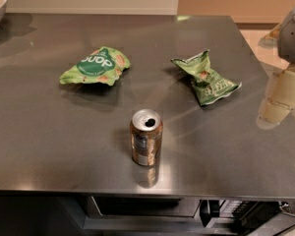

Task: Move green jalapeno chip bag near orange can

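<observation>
Position of chip bag (206,80): flat and crumpled on right half of worktop (49,146), behind and to right of can (146,137), clearly apart from it. Long axis: diagonal, from pinched far-left end to broader near-right end, with the broader end closest to worktop's right edge.

Position of can: upright, near front edge, about mid-width, opened top showing. Second bag (95,66), brighter green with round logo: behind and to left of can, not part of the task.

Position of gripper (281,96): at right edge of view, reaching in over worktop's right edge, well apart from chip bag and touching nothing on the surface. State of jaws: fully open; no object seen held.

Judgement: chip bag lying to left of gripper, so a leftward reach required, meeting the broader end first. Grasp best set across the diagonal, over the narrow waist. Carry thereafter toward front and left, stopping short of can to avoid toppling it.
</observation>
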